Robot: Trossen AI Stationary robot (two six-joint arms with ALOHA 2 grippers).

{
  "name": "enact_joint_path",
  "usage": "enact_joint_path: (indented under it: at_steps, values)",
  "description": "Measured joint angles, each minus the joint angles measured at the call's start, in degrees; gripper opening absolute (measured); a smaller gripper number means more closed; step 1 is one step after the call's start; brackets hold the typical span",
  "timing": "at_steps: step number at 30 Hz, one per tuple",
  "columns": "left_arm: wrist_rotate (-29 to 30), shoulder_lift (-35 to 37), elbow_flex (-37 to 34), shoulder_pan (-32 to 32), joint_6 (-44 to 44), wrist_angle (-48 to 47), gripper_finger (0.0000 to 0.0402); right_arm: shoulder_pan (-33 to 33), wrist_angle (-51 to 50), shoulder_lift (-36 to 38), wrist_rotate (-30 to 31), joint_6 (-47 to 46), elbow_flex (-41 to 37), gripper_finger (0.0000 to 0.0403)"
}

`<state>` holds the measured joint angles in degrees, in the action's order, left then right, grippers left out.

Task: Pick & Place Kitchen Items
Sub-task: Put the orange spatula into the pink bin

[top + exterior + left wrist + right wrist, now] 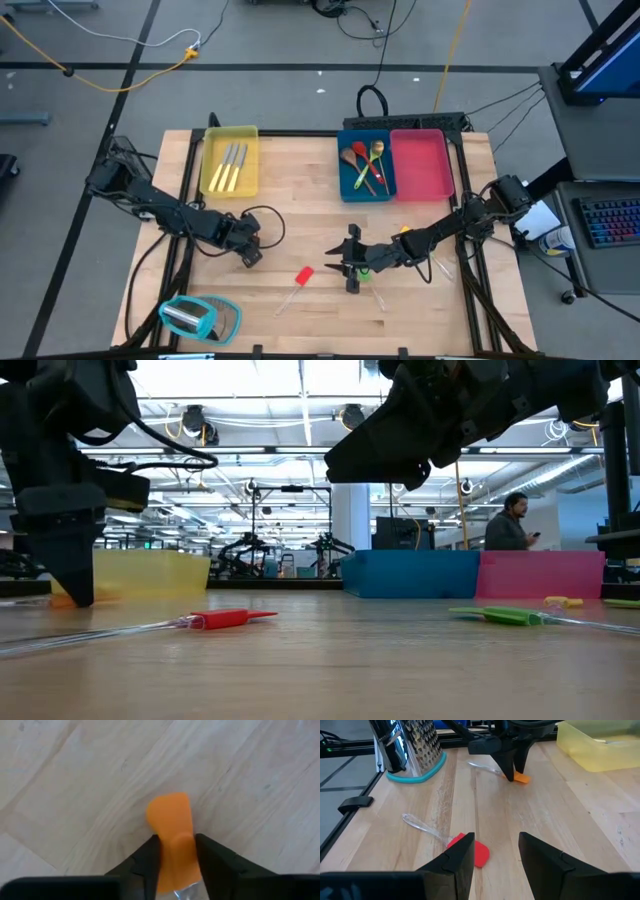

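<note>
An orange-headed spatula with a clear handle lies flat on the wooden table at the left. My left gripper stands over it, shut on the head's narrow end, fingertips down at the table. My right gripper hovers open above the table's middle. A red-headed spatula lies flat on the wood just ahead of its fingers. A green spatula lies by the right arm. My left gripper pinches the orange spatula head's narrow end, near where the clear handle begins, between its two fingers. The fingers come steeply from above and lie across the spatula. The spatula's wide end rests flat on the table.
A yellow tray with silver cutlery stands at the far left. A blue tray with spoons and a pink tray stand far right. A teal-and-metal grater sits near left. A person stands beyond the table.
</note>
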<state>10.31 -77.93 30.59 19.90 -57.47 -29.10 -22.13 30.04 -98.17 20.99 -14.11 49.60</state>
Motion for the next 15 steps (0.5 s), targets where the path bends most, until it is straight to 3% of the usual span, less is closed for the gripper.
enact_joint_path:
  at_steps: [7,15]
  values:
    - [1.38,-0.02,0.04,0.11,-0.83,1.35,0.0062,0.0,-0.04,0.0,-0.03,0.0,0.0,0.0146]
    - [5.82,-0.34,-0.1,0.03,-1.13,8.5,0.0033,0.65,0.09,0.0,0.09,0.0,0.0,0.0146]
